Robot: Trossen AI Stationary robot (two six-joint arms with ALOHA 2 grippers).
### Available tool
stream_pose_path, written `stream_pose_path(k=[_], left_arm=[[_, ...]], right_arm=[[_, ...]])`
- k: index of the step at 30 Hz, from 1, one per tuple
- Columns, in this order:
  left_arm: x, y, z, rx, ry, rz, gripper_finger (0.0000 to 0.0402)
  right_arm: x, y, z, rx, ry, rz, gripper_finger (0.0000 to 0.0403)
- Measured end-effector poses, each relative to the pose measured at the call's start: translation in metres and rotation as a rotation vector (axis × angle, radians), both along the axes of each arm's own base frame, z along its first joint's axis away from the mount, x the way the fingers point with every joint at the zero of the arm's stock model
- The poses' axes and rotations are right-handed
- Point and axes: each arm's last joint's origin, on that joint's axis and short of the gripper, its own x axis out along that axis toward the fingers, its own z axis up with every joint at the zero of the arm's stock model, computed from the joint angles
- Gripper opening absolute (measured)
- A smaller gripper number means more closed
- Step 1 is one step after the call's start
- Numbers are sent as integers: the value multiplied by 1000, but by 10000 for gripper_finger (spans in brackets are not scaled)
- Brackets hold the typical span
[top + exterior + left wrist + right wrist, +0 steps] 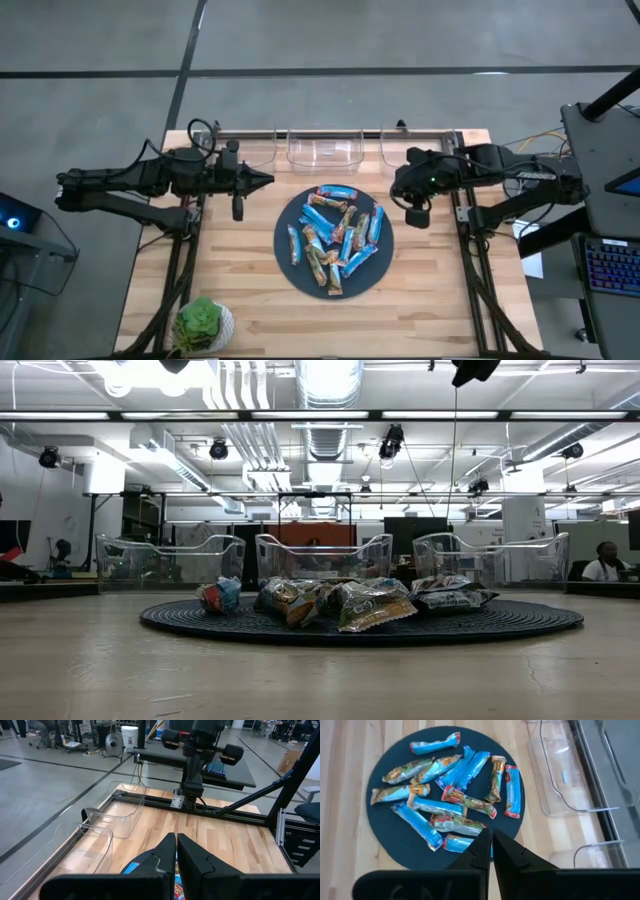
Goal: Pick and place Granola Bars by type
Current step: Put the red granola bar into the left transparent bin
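Both hands closed and empty, bars waiting on the mat

You are looking at the Granola Bars (334, 238) lying heaped on the dark round mat (288, 262) mid-bench, between left hand (262, 180) and right hand (417, 213); likely light, crinkly and slippery, so pinch across a bar's middle.

Granola Bars (335, 237) piled on disc (290, 262), bins (322, 150) behind

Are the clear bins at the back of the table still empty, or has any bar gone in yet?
Empty as far as visible: the clear bins show nothing inside, and the granola bars all lie on the dark mat.
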Motion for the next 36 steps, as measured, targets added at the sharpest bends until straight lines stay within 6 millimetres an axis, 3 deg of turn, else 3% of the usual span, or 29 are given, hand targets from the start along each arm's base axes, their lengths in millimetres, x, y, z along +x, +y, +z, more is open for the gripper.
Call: stream_pose_path(k=[8,14,22,30,36], left_arm=[[0,1,0,30,4,38,0],[0,2,0,33,5,50,0],[0,1,0,33,6,49,0],[0,1,0,33,5,47,0],[0,1,0,33,6,47,0]], right_arm=[[10,0,-10,-128,76,132,9],[19,0,-21,-254,169,329,9],[38,0,-38,-312,265,454,9],[52,-7,-56,-299,363,487,9],[51,-21,-65,-214,358,554,9]])
